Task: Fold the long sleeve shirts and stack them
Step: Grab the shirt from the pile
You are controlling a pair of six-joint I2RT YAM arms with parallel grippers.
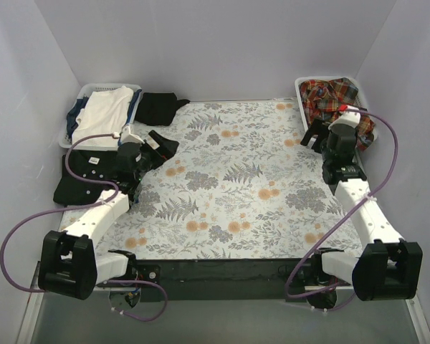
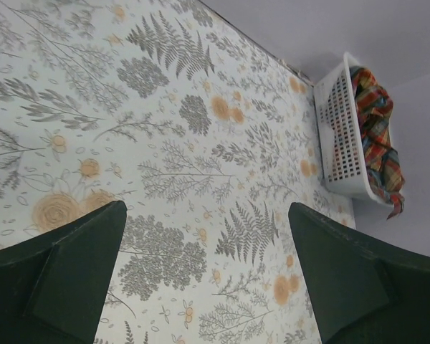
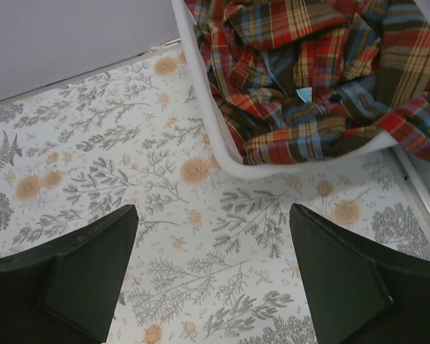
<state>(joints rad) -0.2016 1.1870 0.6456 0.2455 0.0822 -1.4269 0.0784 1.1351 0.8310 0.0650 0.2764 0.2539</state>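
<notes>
- The red-orange plaid shirt (image 1: 330, 97) lay crumpled in the white basket (image 1: 299, 87) at the far right corner of the counter (image 1: 236, 186). One fold spilled over the basket's near rim.
- The right end effector (image 3: 211, 276) hovered just beside that basket, on its near-left side. The shirt lay on its far side and a little to the right, bunched up with no clear long axis.
- The right arm was much the nearer. The left end effector (image 2: 208, 276) hung over the left half of the counter, well apart from the basket.
- The right end effector's jaws stood wide apart, with nothing held and only the floral cover below. The left end effector was spread just as wide and empty.
- A black shirt (image 1: 82, 179) lay folded at the counter's left edge, beside the left arm. Another black garment (image 1: 161, 107) lay at the far left, next to a second basket (image 1: 73, 115) of white and blue cloth.
- The coming move probably called for reaching over the rim and pinching a raised plaid fold.
</notes>
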